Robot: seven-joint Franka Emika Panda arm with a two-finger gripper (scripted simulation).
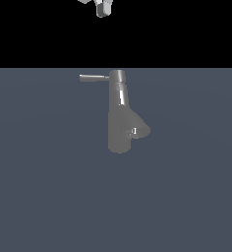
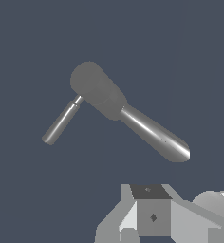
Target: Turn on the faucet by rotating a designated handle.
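The faucet (image 1: pixel 119 118) stands upright near the middle of the flat grey-blue bench (image 1: pixel 39 197). Its body is a grey metal column, narrow at the top cap and wider lower down, with a bright stripe of reflected light running down the upper part. A short, stubby spout (image 1: pixel 140 130) juts out at an angle from the lower body toward the exterior view's right.

The handle (image 1: pixel 93 78) is a thin grey rod sticking out sideways from the top cap toward the exterior view's left, lying roughly level and much slimmer than the body.

The hand (image 1: pixel 103 9) hangs high above the faucet, at the very top edge of the exterior view, well apart from both handle and body. Only its pale lower tip shows there against the black background, so I cannot tell whether it is released or clenched. Nothing is visibly held in it.

From the wrist view, the faucet (image 2: pixel 128 114) shows lying diagonally across the frame, with the handle (image 2: pixel 60 121) branching off one end. Pale grey parts of the hand (image 2: pixel 152 216) fill the edge of that picture, clear of the faucet.
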